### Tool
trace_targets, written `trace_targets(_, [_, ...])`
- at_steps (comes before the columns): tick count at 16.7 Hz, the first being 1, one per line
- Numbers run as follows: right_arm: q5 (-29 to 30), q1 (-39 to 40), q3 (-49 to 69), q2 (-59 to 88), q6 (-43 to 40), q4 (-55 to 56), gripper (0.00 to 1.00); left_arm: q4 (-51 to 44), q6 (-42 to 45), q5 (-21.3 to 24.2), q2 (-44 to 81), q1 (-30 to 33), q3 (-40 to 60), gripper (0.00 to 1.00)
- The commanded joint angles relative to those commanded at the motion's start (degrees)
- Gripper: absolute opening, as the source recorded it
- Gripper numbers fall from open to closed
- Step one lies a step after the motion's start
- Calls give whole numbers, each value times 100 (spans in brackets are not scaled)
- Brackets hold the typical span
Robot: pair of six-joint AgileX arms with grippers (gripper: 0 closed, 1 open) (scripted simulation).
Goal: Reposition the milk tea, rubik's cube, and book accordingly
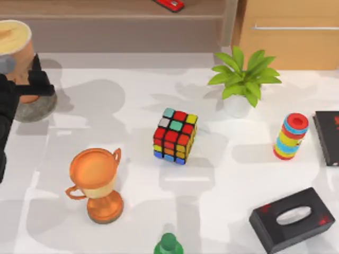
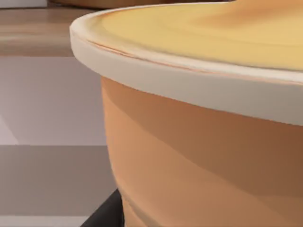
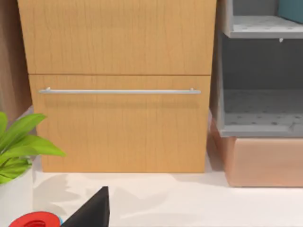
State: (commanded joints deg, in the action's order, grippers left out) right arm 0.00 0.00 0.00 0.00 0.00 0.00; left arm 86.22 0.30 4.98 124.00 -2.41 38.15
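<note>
the biggest risk is the milk tea [image 1: 15, 45] itself: it is tall, held at about ten o'clock on the table's far left edge, above a round grey coaster [image 1: 36, 107], and a tilt or a loose hold while it travels could drop it or set it down crooked on that small disc. it looks lifted rather than standing, though the top view does not settle that. the left wrist view has the cup's orange wall and creamy rim [image 2: 189, 80] pressed right up to the lens, and the hold is low on the body. the left gripper [image 1: 29, 84] is clamped around the cup, dark fingers [image 1: 42, 84] either side of its lower body.

next in size, the orange trophy [image 1: 98, 182] stands at about eight o'clock, near any path the cup takes inward; a low carry could clip it.

the rubik's cube [image 1: 175, 136] sits at the table's centre, untouched and well apart from the arm.

the book is probably the flat black thing with red marks at the table's right edge in the top view. i cannot tell how the right gripper stands; its arm looks parked facing the wooden drawer [image 3: 118, 90].
</note>
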Motion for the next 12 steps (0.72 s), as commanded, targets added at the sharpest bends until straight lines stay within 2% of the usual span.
trace_targets(2, [0, 0, 0, 0, 0, 0, 100, 0, 0, 0, 0, 0, 0, 98])
trace_targets(3, [0, 0, 0, 0, 0, 0, 100, 0, 0, 0, 0, 0, 0, 100])
trace_targets(12, [0, 0, 0, 0, 0, 0, 100, 17, 1, 0, -10, 0, -17, 100])
